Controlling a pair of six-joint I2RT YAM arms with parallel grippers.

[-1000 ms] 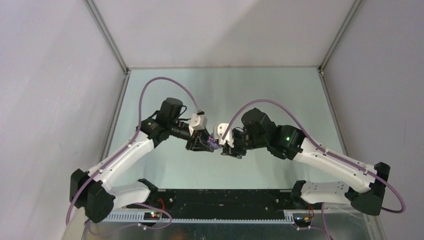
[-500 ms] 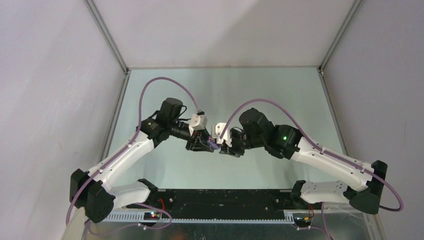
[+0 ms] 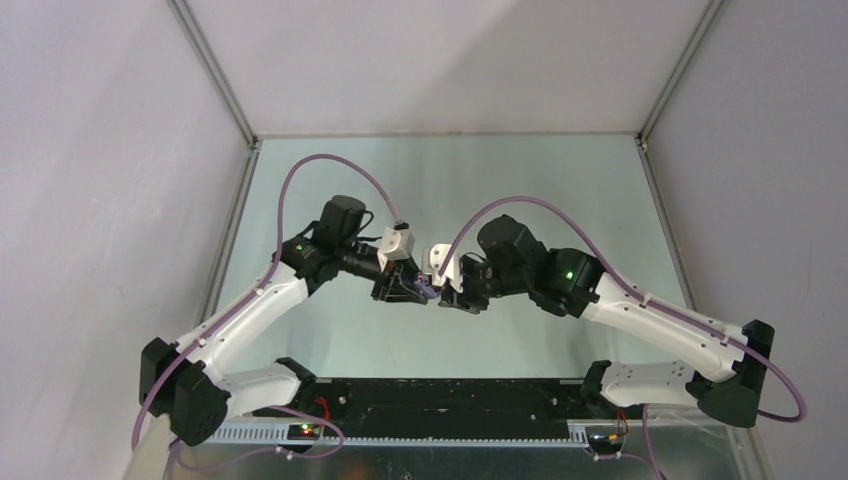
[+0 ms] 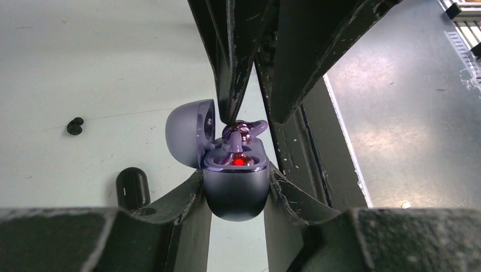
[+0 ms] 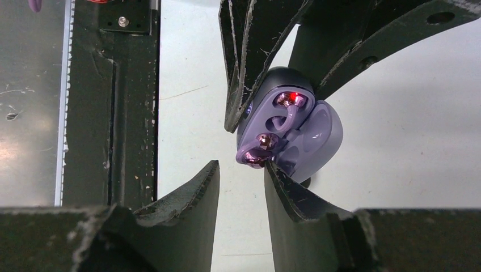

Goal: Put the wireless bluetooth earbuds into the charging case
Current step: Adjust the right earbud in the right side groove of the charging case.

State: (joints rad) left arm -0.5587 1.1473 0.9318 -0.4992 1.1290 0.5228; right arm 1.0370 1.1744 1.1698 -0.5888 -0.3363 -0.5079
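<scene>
Bench (image 3: 440,170) lying under both arms. Left hand (image 4: 235,182) clamping open lilac charging case (image 4: 235,198) above it. Right hand (image 5: 241,170) hovering at case mouth, fingers slightly parted. Black case (image 4: 133,186) resting on bench. Lilac earbud (image 5: 258,148) sitting half in socket; black earbud (image 4: 74,126) lying beyond.

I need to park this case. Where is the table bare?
Bare: the table's far half up to the back wall, and the near strip along the base rail. Crowded: the centre, where the left gripper holds the lilac case; a black case and black earbud lie beside it.
</scene>
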